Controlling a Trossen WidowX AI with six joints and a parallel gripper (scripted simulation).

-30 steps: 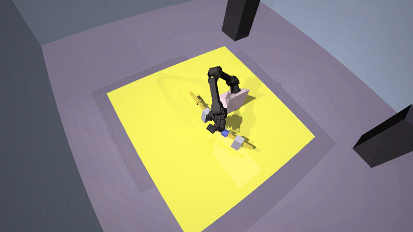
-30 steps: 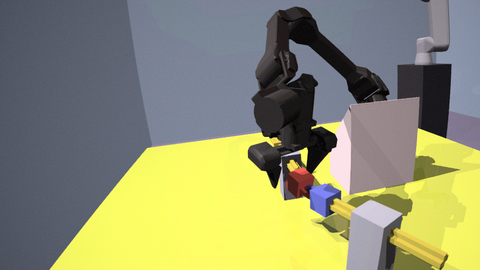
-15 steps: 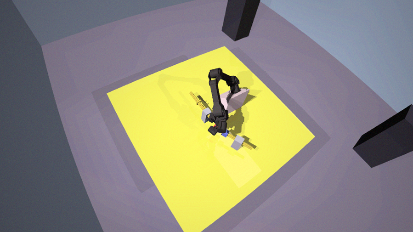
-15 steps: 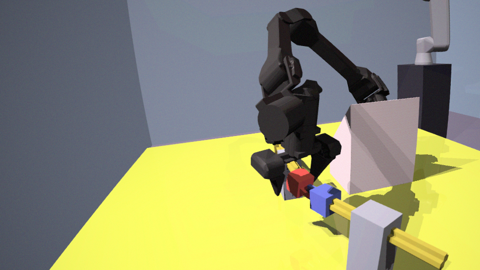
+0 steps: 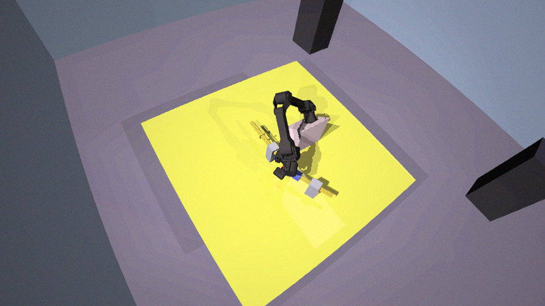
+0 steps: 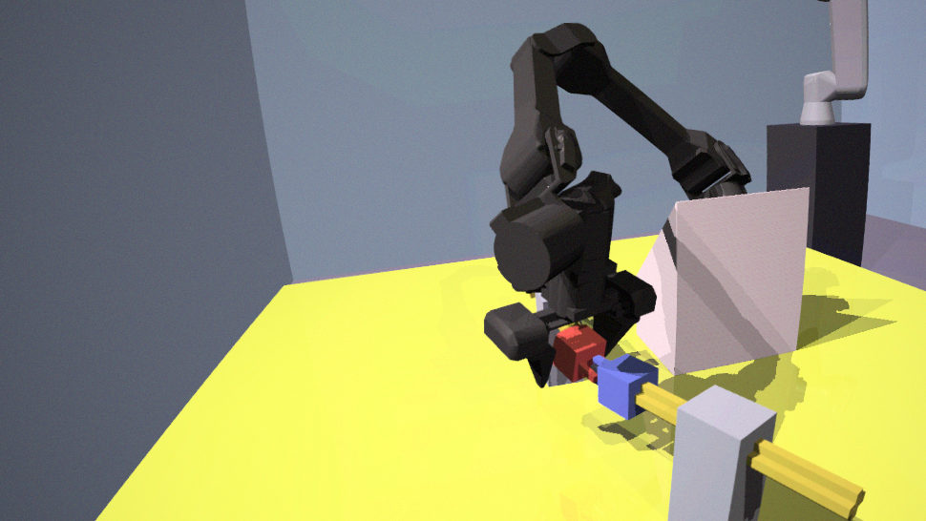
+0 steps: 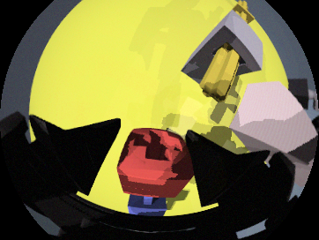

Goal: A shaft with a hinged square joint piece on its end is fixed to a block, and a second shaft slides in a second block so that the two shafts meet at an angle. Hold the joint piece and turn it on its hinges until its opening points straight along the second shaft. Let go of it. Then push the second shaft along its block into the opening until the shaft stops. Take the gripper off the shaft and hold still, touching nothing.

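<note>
The red square joint piece [image 6: 578, 352] [image 7: 147, 172] hangs by hinges off a blue piece [image 5: 297, 176] [image 6: 615, 389] [image 7: 146, 207] on the first yellow shaft [image 5: 328, 192] [image 6: 803, 477], fixed in a grey block [image 5: 313, 186] [image 6: 705, 459]. My gripper [image 6: 575, 368] [image 7: 153, 128] is open, its fingers on both sides of the red piece. The right finger looks very near it in the wrist view; a gap shows at the left. The second shaft [image 5: 260, 131] [image 7: 221, 71] passes through its own grey block [image 5: 271, 150] [image 7: 252, 49]. Its end is apart from the red piece and angled to it. Whether the opening lines up is unclear.
A pale pink wedge-shaped block [image 5: 314, 133] [image 6: 738, 284] [image 7: 273, 110] stands beside the arm, close to the shafts. The yellow table top [image 5: 229, 232] [image 6: 291, 420] lies under everything. Dark pillars [image 5: 313, 26] [image 5: 507, 190] stand off the table.
</note>
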